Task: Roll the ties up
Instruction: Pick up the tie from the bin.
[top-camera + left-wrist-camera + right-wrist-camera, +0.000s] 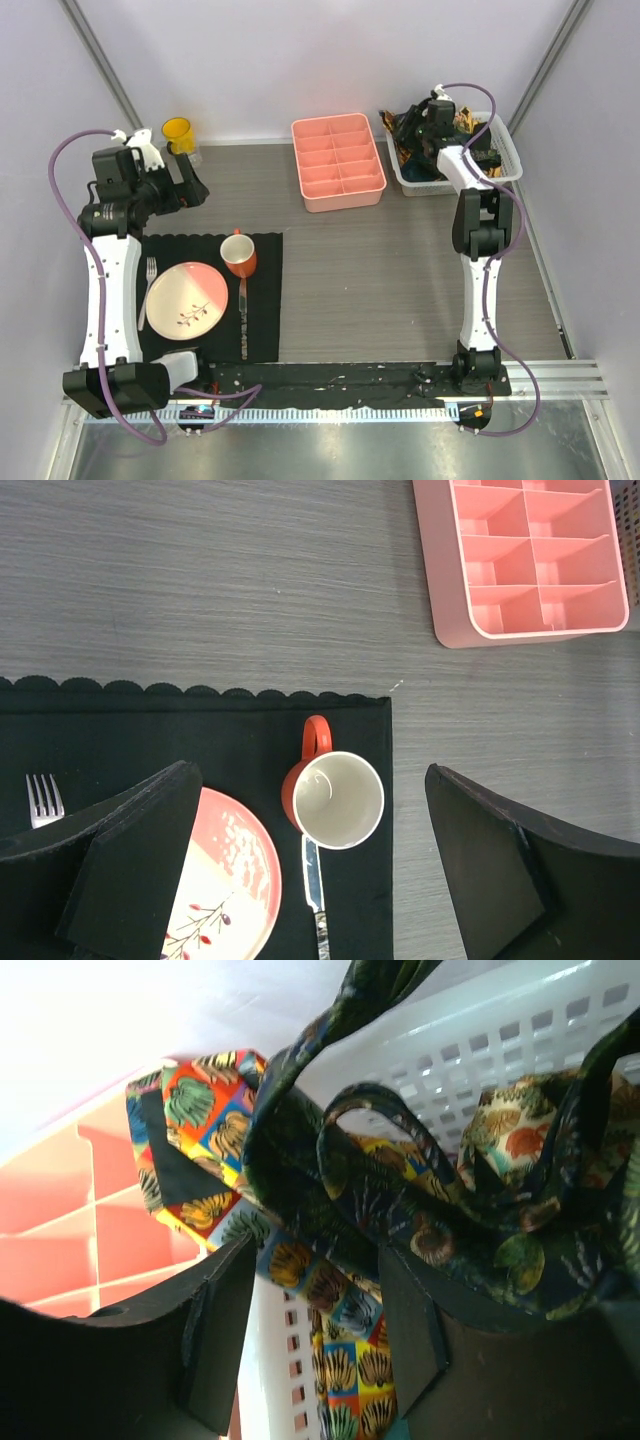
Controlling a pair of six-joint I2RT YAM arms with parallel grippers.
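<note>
The ties lie bunched in a white basket (507,150) at the back right. In the right wrist view a dark leafy-patterned tie (300,1150) loops over the basket wall (500,1030). A bright tie with shell squares (200,1110) lies under it and a cream-patterned one (510,1130) behind. My right gripper (315,1260) reaches into the basket (420,125), its jaws half closed with the dark tie's bunched fold between the tips. My left gripper (312,810) hangs wide open and holds nothing above the place setting (195,185).
A pink divided tray (338,162) sits left of the basket. A black placemat (262,300) carries a pink plate (186,297), an orange mug (238,255), a fork (150,285) and a knife (243,315). A yellow cup (178,132) stands back left.
</note>
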